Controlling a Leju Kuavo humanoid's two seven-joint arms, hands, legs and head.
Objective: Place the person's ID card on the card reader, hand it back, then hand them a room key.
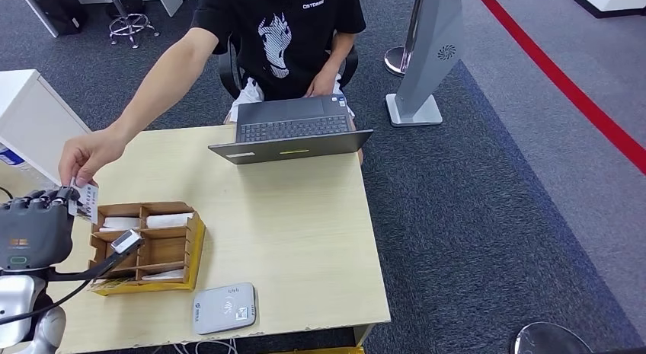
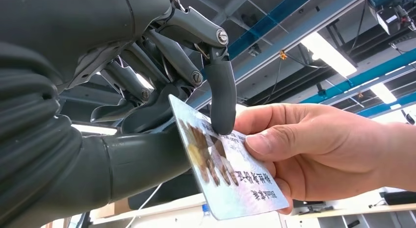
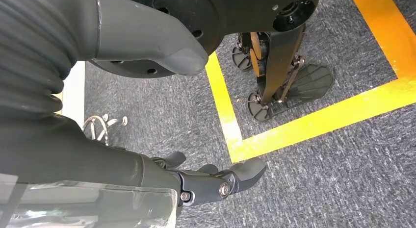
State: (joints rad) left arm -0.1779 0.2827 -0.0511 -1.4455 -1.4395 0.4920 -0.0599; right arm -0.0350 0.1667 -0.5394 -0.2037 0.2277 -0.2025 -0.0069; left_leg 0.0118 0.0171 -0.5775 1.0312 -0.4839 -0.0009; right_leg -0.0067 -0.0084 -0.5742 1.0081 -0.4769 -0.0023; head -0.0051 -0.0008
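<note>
The ID card (image 1: 87, 198) is at the table's left edge, pinched between the thumb and a finger of my left hand (image 1: 34, 224). The person's hand (image 1: 87, 154) holds the same card from the far side. Close up, the ID card (image 2: 230, 174) shows printed text and a blurred picture; one finger (image 2: 221, 100) of my left hand (image 2: 162, 90) presses on its face, and the person's hand (image 2: 324, 149) grips its other end. The grey card reader (image 1: 225, 307) lies near the table's front edge. White room key cards (image 1: 169, 219) sit in a wooden compartment box (image 1: 147, 206). My right hand (image 3: 206, 184) hangs over the floor, holding nothing.
An open laptop (image 1: 293, 129) stands at the table's (image 1: 305, 232) far edge in front of the seated person. My left wrist camera, on its black mount, juts over the box. A grey stand (image 1: 426, 65) is on the carpet to the right.
</note>
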